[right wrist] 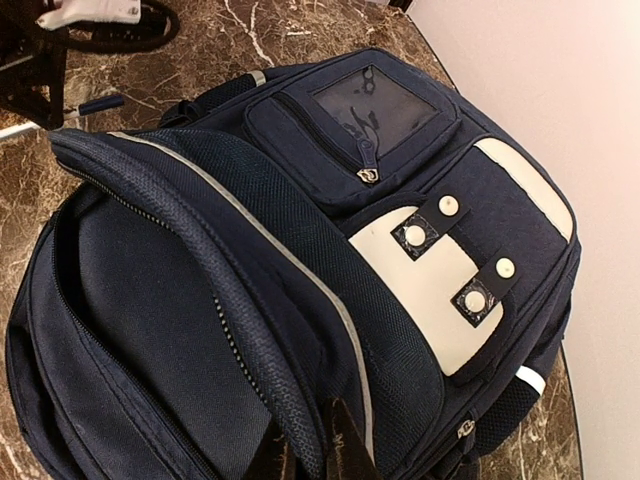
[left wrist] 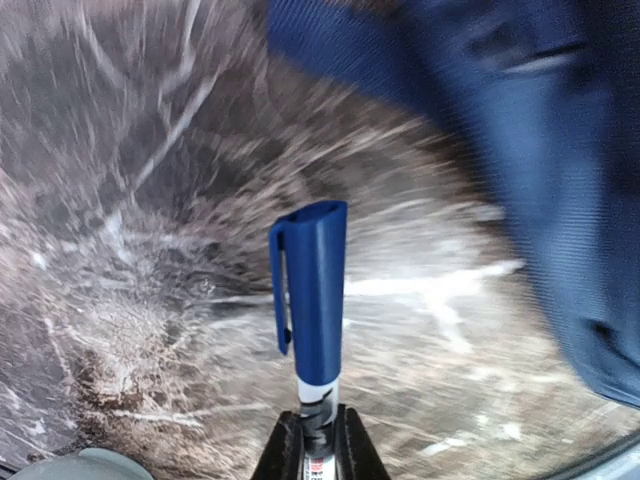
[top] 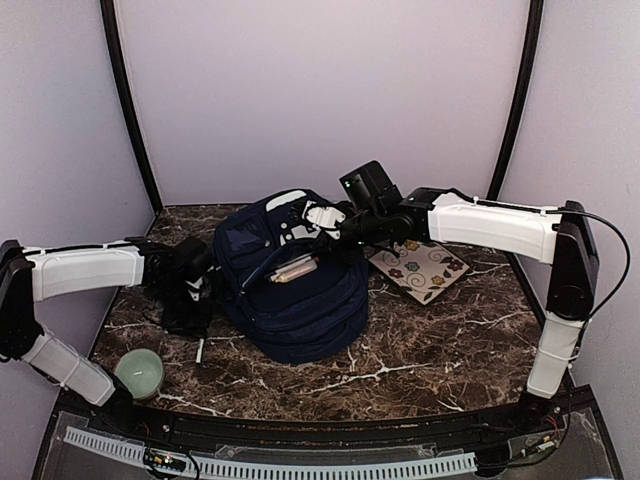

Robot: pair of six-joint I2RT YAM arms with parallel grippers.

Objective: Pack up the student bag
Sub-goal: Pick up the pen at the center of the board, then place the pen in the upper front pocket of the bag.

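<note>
From above, a dark brown marble table (top: 420, 345) veined in white sits inside a booth of pale lilac walls (top: 320, 90) with black posts (top: 128, 110) in the back corners. The student bag (top: 290, 290) lies near the table's middle, its navy front panels turned up. A flower-patterned card (top: 420, 268) lies just beside it on the right, and a pale green cup (top: 140, 372) stands near the front left corner. The left arm (top: 85, 270) reaches in low from the left, its wrist bent down so the left end effector (top: 196, 322) points at the table beside the bag, with a marker (top: 200, 350) showing below it. The right arm (top: 495, 225) stretches across from the right, bringing the right end effector (top: 318, 238) onto the bag's upper edge. In the left wrist view the table is smeared by blur; the fingers (left wrist: 285, 450) are clamped narrowly on the white barrel of the marker (left wrist: 315, 300), whose blue cap points away, and the bag (left wrist: 570, 200) fills the right side. In the right wrist view the bag (right wrist: 420, 270) fills the frame, with cream patches and snap tabs on its front pocket, and the right end effector (right wrist: 310, 455) pinches the zippered rim of the open flap between nearly closed fingers.
</note>
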